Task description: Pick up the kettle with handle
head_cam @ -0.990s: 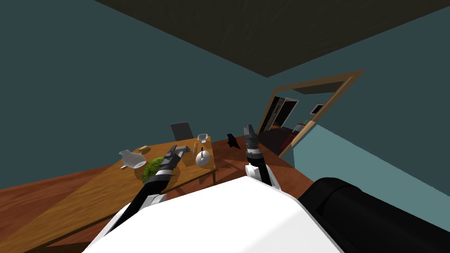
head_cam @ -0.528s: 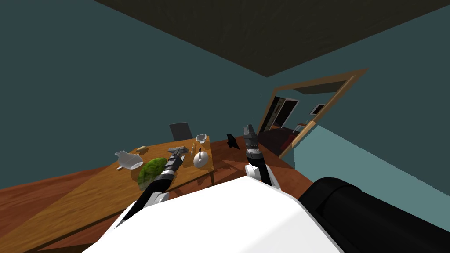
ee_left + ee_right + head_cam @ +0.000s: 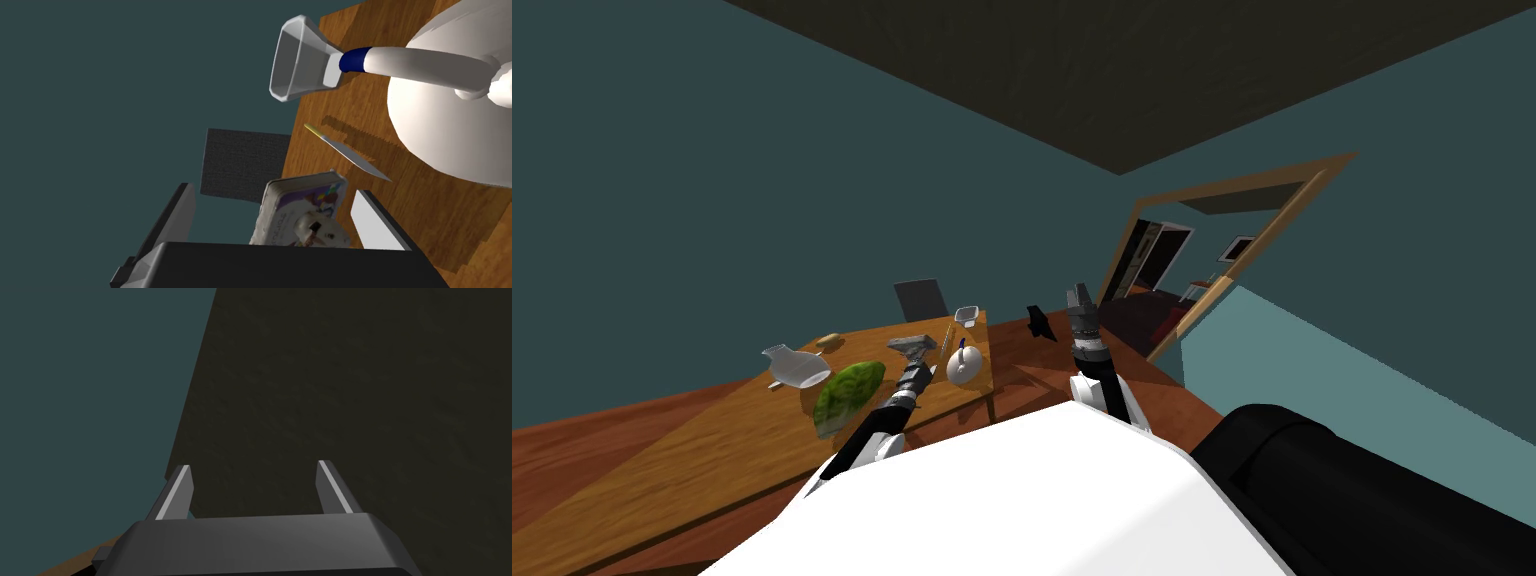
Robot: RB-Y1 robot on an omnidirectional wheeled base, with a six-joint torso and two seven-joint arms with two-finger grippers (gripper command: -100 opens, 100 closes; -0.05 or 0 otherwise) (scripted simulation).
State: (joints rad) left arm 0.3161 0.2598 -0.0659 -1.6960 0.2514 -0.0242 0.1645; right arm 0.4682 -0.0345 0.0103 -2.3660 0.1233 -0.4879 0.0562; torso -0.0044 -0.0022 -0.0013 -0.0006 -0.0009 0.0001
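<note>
Left gripper (image 3: 912, 345) hangs open and empty over the wooden table (image 3: 712, 440). The white kettle (image 3: 964, 368) stands near, at its four o'clock. Right gripper (image 3: 1079, 295), at the kettle's two o'clock, gapes empty.

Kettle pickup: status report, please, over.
Left claw open over the table; kettle off to one side, ungrasped. Right claw open, raised. Printed tin ahead of left claw; knife beside kettle.

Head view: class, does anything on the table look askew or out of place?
The pale jug appears to lie on its side on the wooden table, neck pointing sideways; the white kettle stands upright.
</note>
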